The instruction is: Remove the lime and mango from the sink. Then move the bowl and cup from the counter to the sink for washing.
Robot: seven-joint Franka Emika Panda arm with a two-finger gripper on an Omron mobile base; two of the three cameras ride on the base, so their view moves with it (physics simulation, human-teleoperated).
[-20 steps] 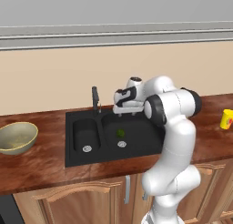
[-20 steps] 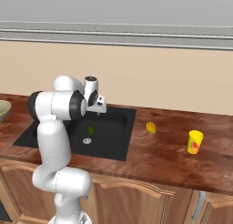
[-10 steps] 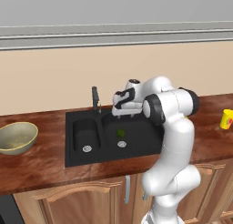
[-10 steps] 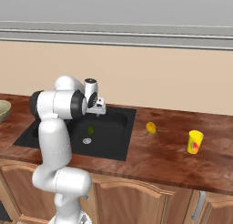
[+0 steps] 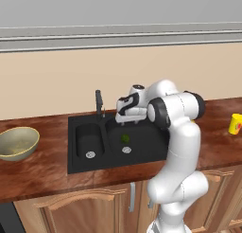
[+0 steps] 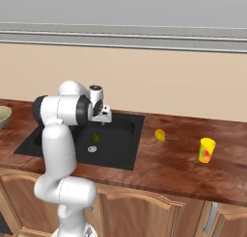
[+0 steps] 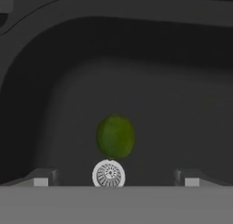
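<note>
The two-finger gripper (image 7: pixel 116 177) hangs spread wide above the black double-basin sink (image 5: pixel 80 161), empty, lined up to descend. Just beyond its tips, the small, smooth dark green lime (image 7: pixel 115 136) rests on the large basin's matte floor beside a round silver drain (image 7: pixel 108 174). The yellow-orange oval mango (image 6: pixel 159 134) already lies on the glossy reddish-brown wood-grain counter (image 6: pixel 164 164).

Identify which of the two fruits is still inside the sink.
The lime, the dark green round one, lies in the sink's large basin beside the drain. The yellow-orange mango sits out on the counter.
</note>
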